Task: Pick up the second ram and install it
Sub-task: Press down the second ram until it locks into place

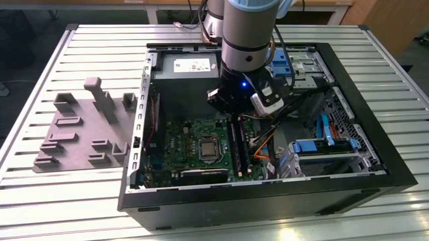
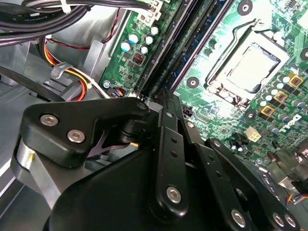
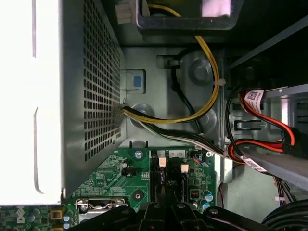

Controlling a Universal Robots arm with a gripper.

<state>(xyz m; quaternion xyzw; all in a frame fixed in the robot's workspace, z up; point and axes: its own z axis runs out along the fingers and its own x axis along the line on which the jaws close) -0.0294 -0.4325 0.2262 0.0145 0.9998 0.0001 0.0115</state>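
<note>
In the exterior view the gripper (image 1: 234, 116) hangs low inside the open computer case (image 1: 375, 165), above the motherboard's (image 1: 191, 138) memory slots (image 1: 240, 148). In the second wrist view its fingers (image 2: 168, 120) look pressed together over the slots, where the second ram (image 2: 190, 41) lies seated. In the first wrist view, yellow cables (image 3: 207, 72) cross the case floor.

A ribbed, pale metal tabletop (image 1: 80, 45) fills most of the exterior view, bright glare on its near slats. Behind it stand light wooden furniture (image 1: 385, 17) and a dark floor (image 1: 23, 30).

Power-supply box (image 1: 184, 68) and cables (image 1: 264, 143) hem motherboard (image 1: 181, 148); slots between
</note>
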